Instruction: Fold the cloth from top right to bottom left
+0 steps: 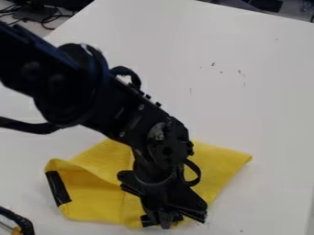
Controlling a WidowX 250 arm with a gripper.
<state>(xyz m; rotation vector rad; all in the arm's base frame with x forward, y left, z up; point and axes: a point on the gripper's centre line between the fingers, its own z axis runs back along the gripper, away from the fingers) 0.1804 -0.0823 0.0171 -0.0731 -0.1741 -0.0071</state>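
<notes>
A black gripper (162, 219) points down over the near edge of a yellow cloth (215, 172) at the bottom center of the frame; whether it is spread, pressed together or pinching fabric cannot be told from this angle. The black robot arm (131, 114) behind it slants in from the upper left, crossing the middle of the cloth and hiding part of it, with a loop of black cable (27, 126) running off to the left edge of the frame. The cloth lies across the lower center, one corner pointing right, its left side rumpled, with a raised, curling edge above a black strip (58, 188) at the lower left. Beneath it all spreads a white table (264, 101), flecked with small dark marks (213, 64) toward the upper right. In the lower left corner sits a curved black object (23, 222) with an orange-yellow part (16, 231), just beside the cloth and apart from it. Beyond the table, dark wires (46, 17) tangle at the upper left, and dark items (266, 4) show at the upper right
</notes>
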